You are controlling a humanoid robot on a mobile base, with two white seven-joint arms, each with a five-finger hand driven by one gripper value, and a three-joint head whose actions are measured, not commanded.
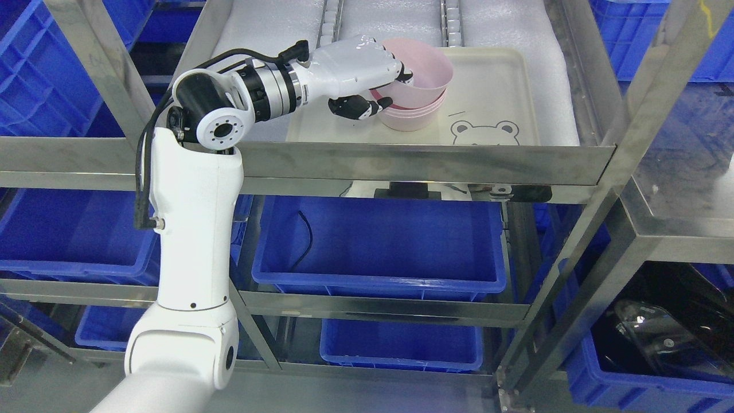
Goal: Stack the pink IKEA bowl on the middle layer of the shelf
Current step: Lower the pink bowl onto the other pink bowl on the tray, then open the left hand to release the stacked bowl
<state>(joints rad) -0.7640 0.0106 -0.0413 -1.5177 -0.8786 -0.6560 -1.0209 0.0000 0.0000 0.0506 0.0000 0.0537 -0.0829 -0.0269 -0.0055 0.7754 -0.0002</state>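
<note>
My left hand (383, 86) reaches onto the steel shelf and is shut on the rim of a pink bowl (427, 71). That bowl is tilted and sits partly inside a stack of pink bowls (410, 119) beneath it. The bowls are on a cream tray (493, 92) with a bear drawing (484, 133). My thumb (358, 106) is below the upper bowl's rim and the fingers are over it. The right arm does not show.
The tray lies on white foam padding (504, 23) on the shelf layer. Steel uprights (631, 143) frame the shelf on the right. Blue bins (378, 241) fill the layers below and both sides.
</note>
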